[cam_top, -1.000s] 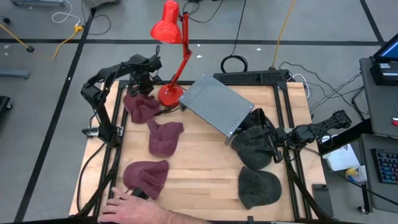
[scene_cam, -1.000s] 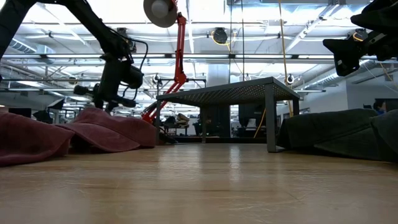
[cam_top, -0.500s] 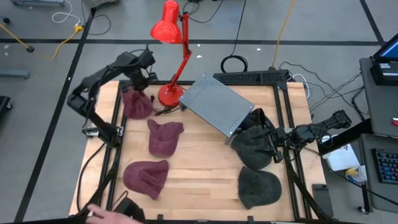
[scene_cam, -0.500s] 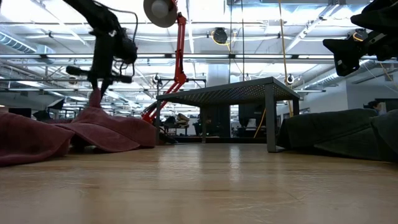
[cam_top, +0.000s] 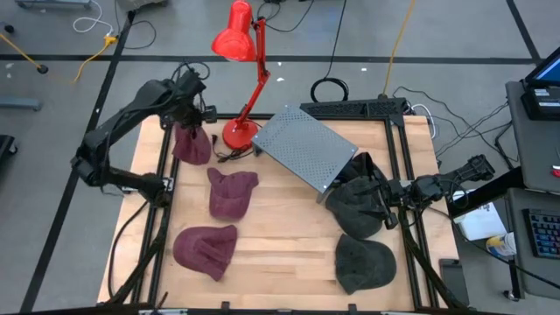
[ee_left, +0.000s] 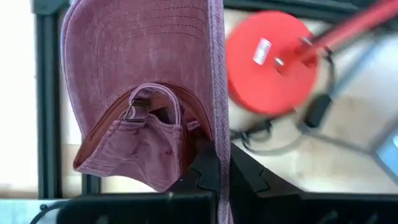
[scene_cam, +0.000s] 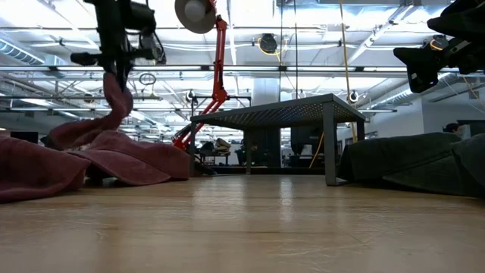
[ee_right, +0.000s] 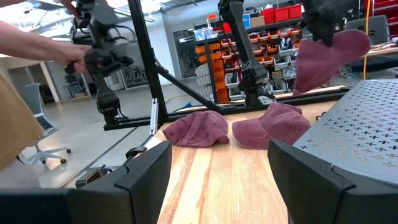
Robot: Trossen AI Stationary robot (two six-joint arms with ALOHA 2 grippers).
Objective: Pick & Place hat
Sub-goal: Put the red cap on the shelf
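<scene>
So far, my left gripper (cam_top: 194, 125) pinches one maroon hat (cam_top: 193, 145) and holds it dangling above the surface's (cam_top: 289, 236) far-left corner. Placement remains; my right gripper (cam_top: 391, 199) waits partly open beside the dark hats (cam_top: 359, 210).

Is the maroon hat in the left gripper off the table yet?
Mostly: the maroon hat hangs from the shut left gripper; cannot tell whether its lower edge has cleared.

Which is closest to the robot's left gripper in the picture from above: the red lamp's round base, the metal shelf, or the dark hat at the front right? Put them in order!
From the left gripper, shut on a maroon hat:
1. Lamp base, just beside it at the back.
2. Metal shelf, mid-table.
3. Dark hat, far front right corner.
</scene>
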